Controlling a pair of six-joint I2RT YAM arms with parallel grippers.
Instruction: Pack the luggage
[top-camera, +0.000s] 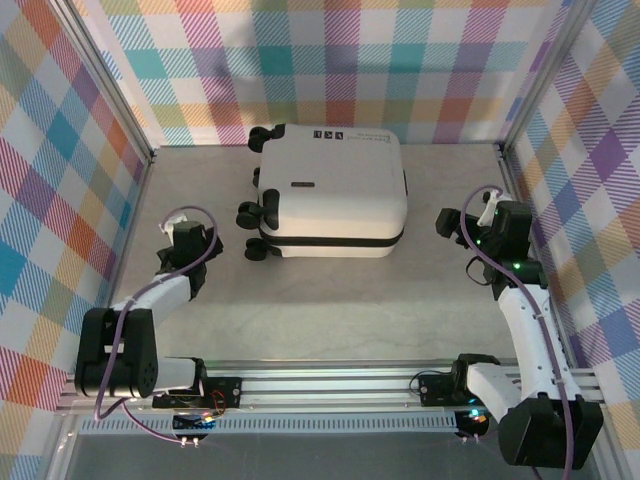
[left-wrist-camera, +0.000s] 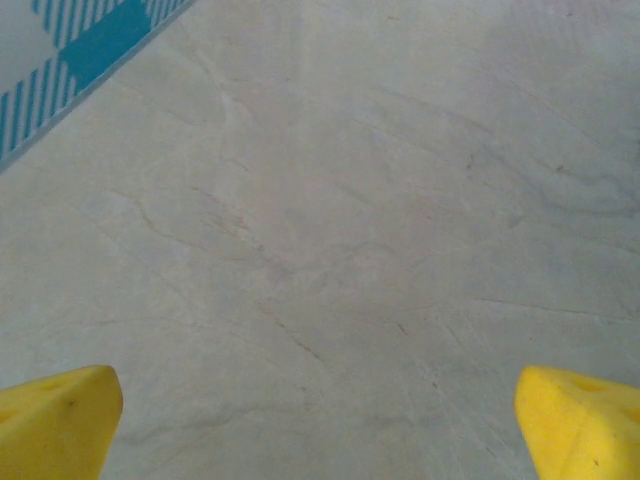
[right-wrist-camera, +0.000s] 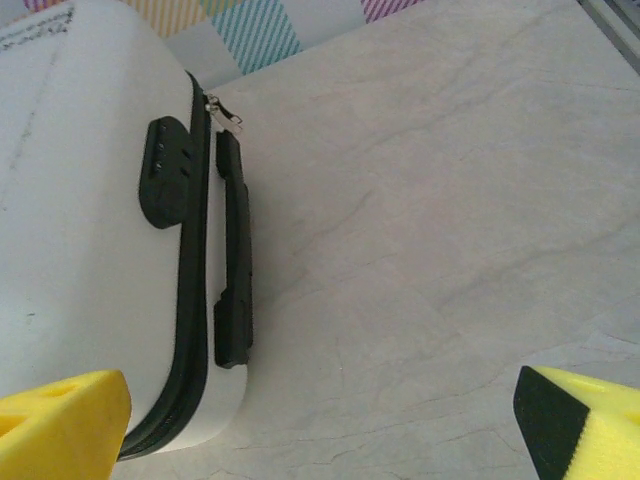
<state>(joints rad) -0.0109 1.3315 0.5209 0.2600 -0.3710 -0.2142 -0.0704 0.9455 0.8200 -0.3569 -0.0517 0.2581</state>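
White luggage (top-camera: 335, 190) closed on table (top-camera: 330, 310) | plaid walls (top-camera: 330, 70) | left gripper (left-wrist-camera: 318, 425), right gripper (right-wrist-camera: 322, 425) spread

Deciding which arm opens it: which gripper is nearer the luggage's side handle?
Right. The right gripper sits just right of the luggage, by its side handle; the left gripper is beyond the wheels, opposite.

A pale grey, faintly veined bench (top-camera: 330, 300) is seen. The white luggage (top-camera: 335, 190) is laid flat on it toward the far edge, closed, its wheels turned leftward.
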